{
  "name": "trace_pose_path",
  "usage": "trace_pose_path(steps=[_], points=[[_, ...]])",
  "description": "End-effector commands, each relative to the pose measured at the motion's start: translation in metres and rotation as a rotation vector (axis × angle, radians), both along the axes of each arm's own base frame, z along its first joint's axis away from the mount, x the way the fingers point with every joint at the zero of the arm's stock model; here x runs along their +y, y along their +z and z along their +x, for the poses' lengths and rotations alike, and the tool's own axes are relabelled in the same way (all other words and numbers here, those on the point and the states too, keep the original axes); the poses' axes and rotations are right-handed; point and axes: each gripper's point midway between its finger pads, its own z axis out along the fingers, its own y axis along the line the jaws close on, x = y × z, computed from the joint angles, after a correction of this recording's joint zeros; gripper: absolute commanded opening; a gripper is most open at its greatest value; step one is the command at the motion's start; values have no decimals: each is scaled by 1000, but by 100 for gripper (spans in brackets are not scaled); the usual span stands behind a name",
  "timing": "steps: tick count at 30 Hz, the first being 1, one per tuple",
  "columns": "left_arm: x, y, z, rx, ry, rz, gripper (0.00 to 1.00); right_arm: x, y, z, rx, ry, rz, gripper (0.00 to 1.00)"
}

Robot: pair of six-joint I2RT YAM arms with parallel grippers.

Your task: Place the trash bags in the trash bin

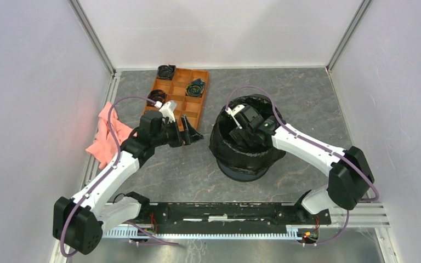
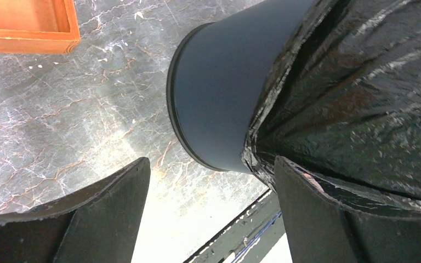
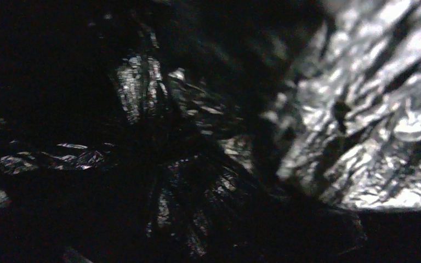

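At the left of the overhead view lies one pink cloth [image 1: 107, 137]. To its right, in the upper middle, is one orange tray [image 1: 189, 107] with two black spiral rolls [image 1: 195, 87] and one dark blue and yellow one in it. Just below the tray hangs the left gripper [image 1: 192, 131], its two fingers [image 2: 109, 213] spread wide with nothing between them. In the centre-right stands the one trash bin [image 1: 245, 169], round and dark navy. The one trash bag [image 1: 222, 143] is thin, glossy and full of wrinkles; it lines the mouth of the bin and hangs down over the outer wall, so only the base of the bin is bare. The right gripper [image 1: 240, 125] is inside the mouth of the bin, among the black film [image 3: 362, 109]; its fingers are spread.
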Motion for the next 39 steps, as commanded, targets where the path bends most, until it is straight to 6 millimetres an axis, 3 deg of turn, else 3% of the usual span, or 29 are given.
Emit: trace_pose_path(steps=[1,5,11,14,18,21,26,29,33,39], points=[[4,8,-6,-59,-5,6,89,-45,-5,0,-11,-93,-154,91],[4,7,-6,-62,-13,8,90,-85,-13,-12,-4,-194,-174,92],[-4,12,-5,-65,-57,-13,90,-174,-17,-36,-36,-470,-284,98],[-5,15,-6,-76,-70,-19,90,-194,-4,-36,-83,-574,-216,98],[-4,18,-11,-88,-86,-19,90,-238,9,-41,-151,-756,-252,98],[-3,22,-16,-100,-98,-20,90,-254,11,-46,-151,-828,-272,98],[-2,27,-25,-107,-128,-19,91,-261,9,-50,-132,-874,-246,98],[-4,27,-26,-106,-148,-19,91,-238,15,-44,-100,-800,-111,98],[-9,27,-21,-104,-170,-23,91,-205,47,-33,-160,-713,120,98],[-16,30,-14,-106,-176,-47,92,-201,104,-34,-290,-668,198,98]])
